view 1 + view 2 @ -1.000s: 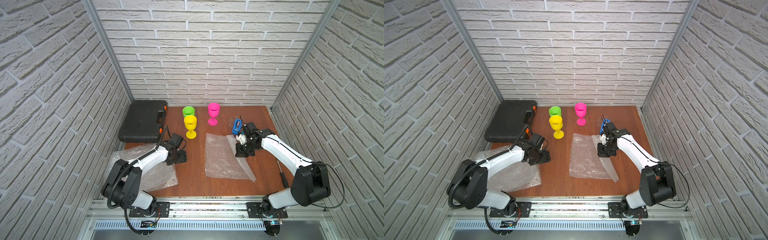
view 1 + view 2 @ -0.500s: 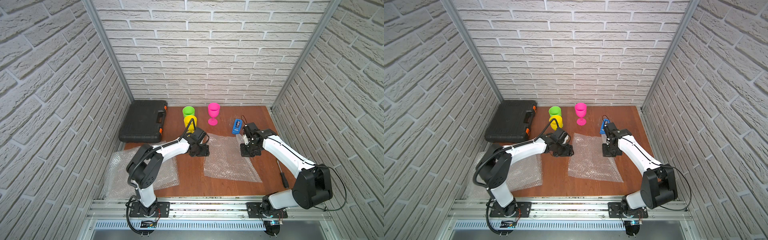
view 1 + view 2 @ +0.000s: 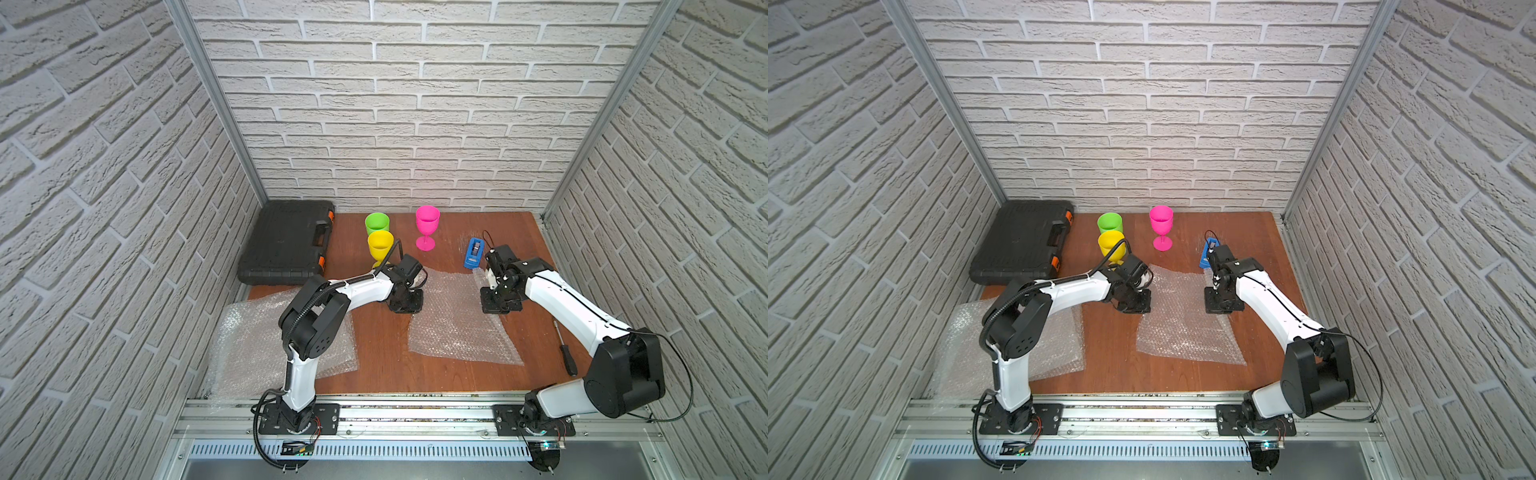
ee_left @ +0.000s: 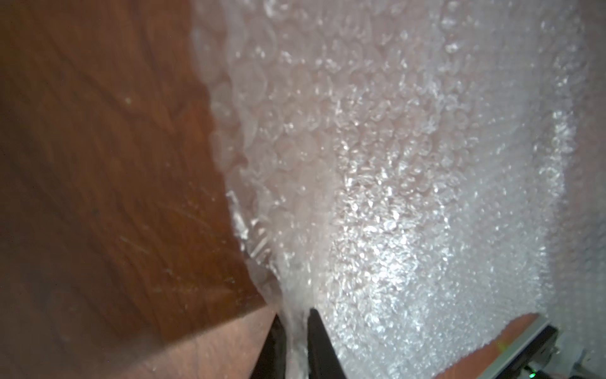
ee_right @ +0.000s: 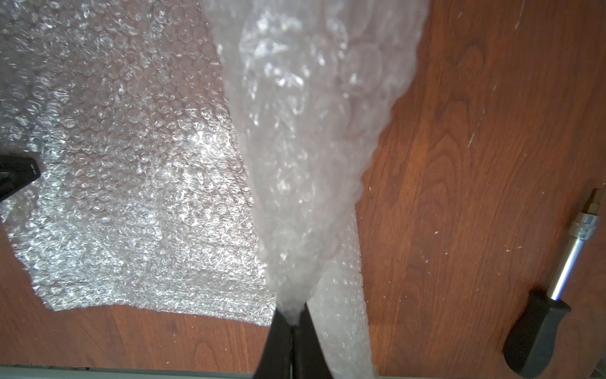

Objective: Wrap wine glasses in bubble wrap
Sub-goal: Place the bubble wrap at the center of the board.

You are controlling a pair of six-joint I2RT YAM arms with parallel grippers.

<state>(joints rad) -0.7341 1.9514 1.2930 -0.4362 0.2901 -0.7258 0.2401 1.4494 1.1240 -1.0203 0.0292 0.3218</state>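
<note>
so the middle bubble wrap (image 3: 457, 328) sheet sits on the table (image 3: 382, 361) between the two arms, and both its side edges are pinched now; that's the new bit. The left gripper (image 4: 295, 316) was over by the spare sheet (image 3: 253, 345) a second ago with its jaws wide; it has swung across and snapped together on the sheet's left edge, partway along, and the left wrist view shows film squeezed between the tips. The right gripper (image 5: 293, 315) hasn't let go; it's clamped on the opposite edge, partway along, with wrap bunching up out of it.

The wine glasses are all upright at the back, none on the wrap; yellow goblet (image 3: 380, 245) just behind the left gripper, green goblet (image 3: 377, 223) behind that, pink goblet (image 3: 427, 222) off to the right.

My read: with two grips on it the sheet can be pulled flat or moved, so this is still prep; nothing's wrapped yet. I'd watch that yellow one, it's close to the left wrist.
</note>
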